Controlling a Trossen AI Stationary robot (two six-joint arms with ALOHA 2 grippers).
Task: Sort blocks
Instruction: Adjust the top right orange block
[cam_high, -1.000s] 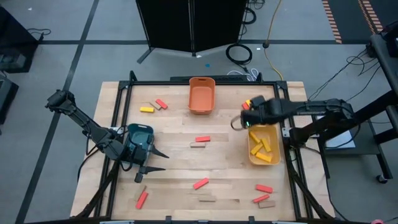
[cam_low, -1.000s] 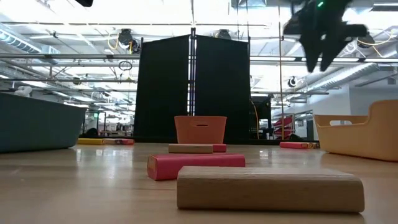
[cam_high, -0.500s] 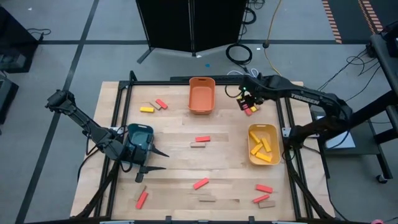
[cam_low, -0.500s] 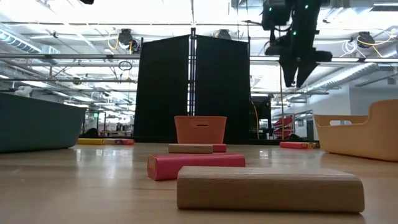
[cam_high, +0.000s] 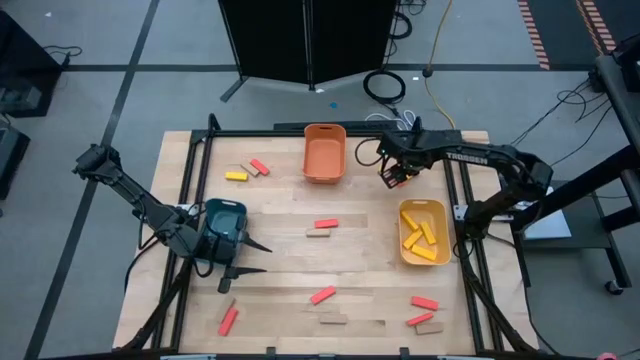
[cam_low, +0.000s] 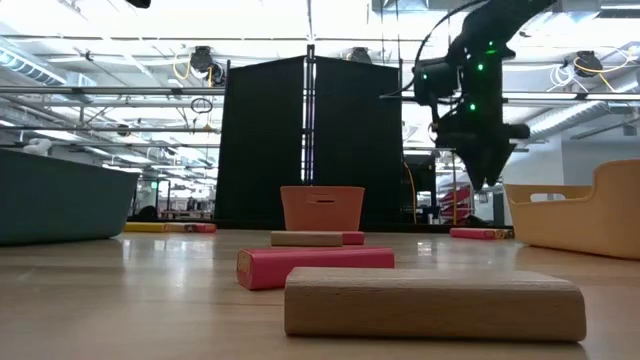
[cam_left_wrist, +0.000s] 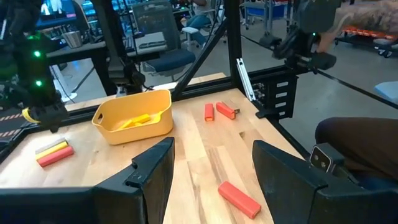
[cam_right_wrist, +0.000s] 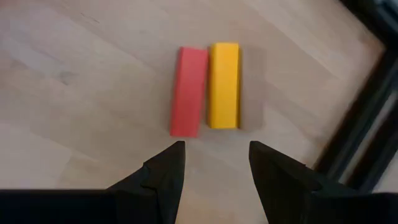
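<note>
The right gripper (cam_right_wrist: 211, 171) is hanging open and empty above a red block (cam_right_wrist: 189, 91) and yellow block (cam_right_wrist: 224, 84) lying side by side near the yellow bin (cam_high: 424, 232), while the left gripper (cam_left_wrist: 211, 180) is waiting open beside the teal bin (cam_high: 225, 218).

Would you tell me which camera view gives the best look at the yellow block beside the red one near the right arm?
The right wrist view: the yellow block lies side by side with a red block, just beyond the open right gripper. In the high view that gripper mostly hides it. The left wrist view shows the pair small; the low view hardly shows it.
</note>
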